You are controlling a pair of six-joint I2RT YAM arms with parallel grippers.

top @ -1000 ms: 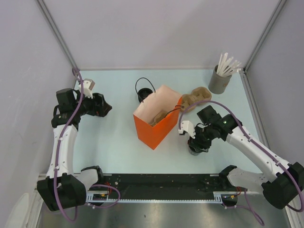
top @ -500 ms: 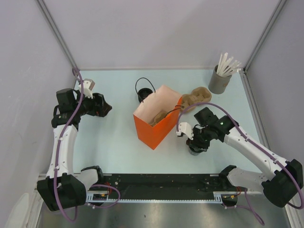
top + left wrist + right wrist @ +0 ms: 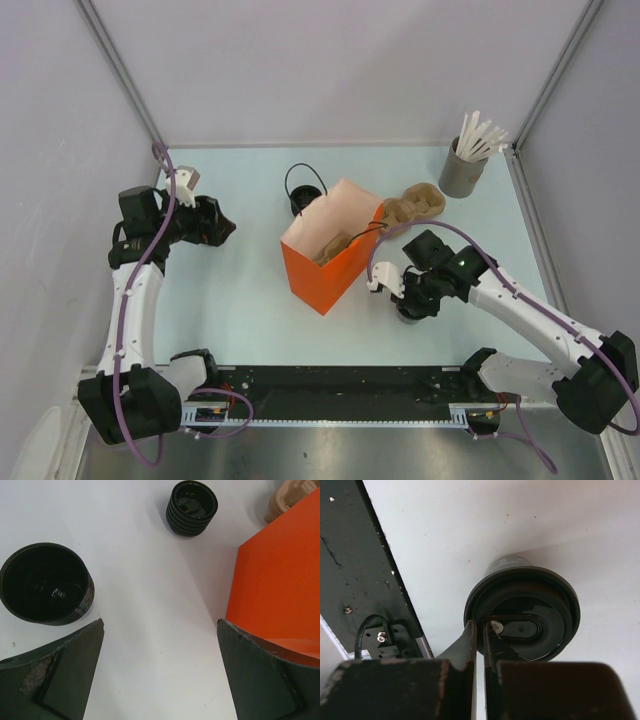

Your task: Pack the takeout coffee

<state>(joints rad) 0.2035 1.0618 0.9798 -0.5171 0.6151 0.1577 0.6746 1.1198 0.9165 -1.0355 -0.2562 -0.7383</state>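
Note:
The takeout coffee (image 3: 530, 607), a small greyish cup under a round black lid, stands on the table just right of the orange bag (image 3: 325, 270). My right gripper (image 3: 483, 625) comes down on it from above and is shut on the lid's near rim, one finger outside the rim and the other on top of the lid. In the top view the right gripper (image 3: 408, 298) covers most of the takeout coffee (image 3: 405, 316). My left gripper (image 3: 160, 622) hangs open over bare table at the left, with nothing between its fingers.
Two black lidless cups (image 3: 45, 582) (image 3: 192, 507) stand ahead of the left gripper. A brown cardboard cup carrier (image 3: 415, 205) lies behind the bag. A grey tub of white sticks (image 3: 462, 172) stands at the back right corner.
My right gripper has closed from about half open onto the lid's rim and shifted slightly down. The left arm has not moved.

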